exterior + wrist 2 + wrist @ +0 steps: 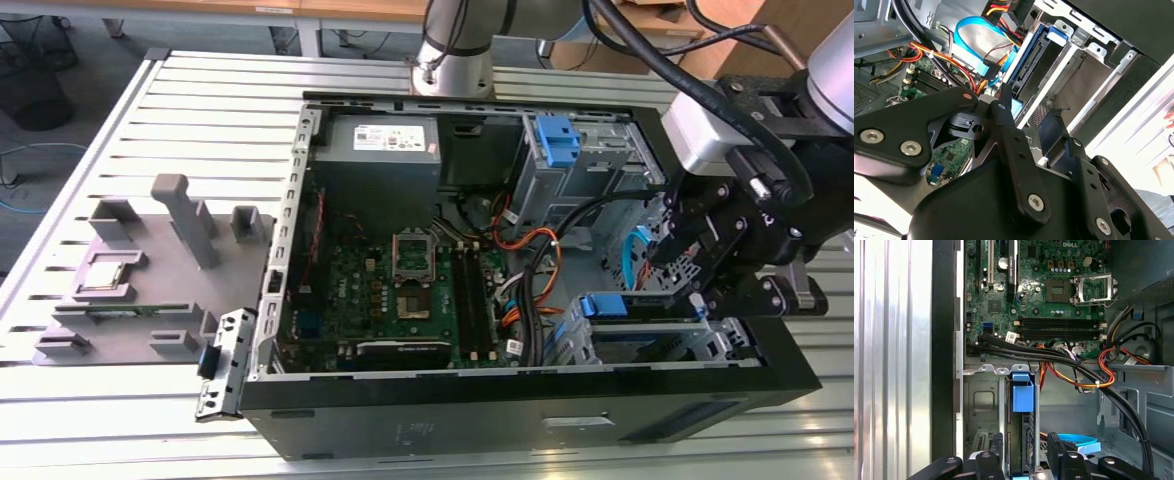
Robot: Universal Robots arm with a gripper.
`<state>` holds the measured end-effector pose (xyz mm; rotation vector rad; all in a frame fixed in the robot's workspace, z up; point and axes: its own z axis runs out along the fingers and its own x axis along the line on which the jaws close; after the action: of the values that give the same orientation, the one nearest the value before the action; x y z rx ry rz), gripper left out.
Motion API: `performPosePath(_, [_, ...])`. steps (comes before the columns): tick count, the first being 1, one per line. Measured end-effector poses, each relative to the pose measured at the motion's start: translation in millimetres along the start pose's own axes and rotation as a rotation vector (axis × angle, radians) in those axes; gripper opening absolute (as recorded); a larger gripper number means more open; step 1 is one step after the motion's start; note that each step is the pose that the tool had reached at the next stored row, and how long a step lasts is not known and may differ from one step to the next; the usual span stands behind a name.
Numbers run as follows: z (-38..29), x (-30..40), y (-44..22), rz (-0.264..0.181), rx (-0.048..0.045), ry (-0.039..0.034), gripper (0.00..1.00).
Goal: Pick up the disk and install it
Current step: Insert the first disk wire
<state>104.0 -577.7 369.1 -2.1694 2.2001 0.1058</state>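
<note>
Pincer (1025,454) of mine straddles the disk (1022,402), grip I cannot tell; it stands on edge, long axis and blue end pointing at the motherboard (999,305).

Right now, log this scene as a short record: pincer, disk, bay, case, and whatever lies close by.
pincer: at the drive cage, lined up over the disk
disk: edge-on in its blue frame, sitting in a cage slot, blue tab toward the motherboard
drive cage: bare metal, in the case's corner at the exterior view's right
computer case: black, side open, lying on the slatted table
motherboard: green, exposed
cables: orange and black bundle running past the cage
</note>
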Motion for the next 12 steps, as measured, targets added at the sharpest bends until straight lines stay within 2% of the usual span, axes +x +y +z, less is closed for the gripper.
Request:
performPosePath(8, [-5.4, -0.4, -0.2, 0.0, -0.0007, -0.0002, 0.48])
performPosePath(12, [-6.0, -0.5, -0.2, 0.0, -0.0009, -0.0003, 0.48])
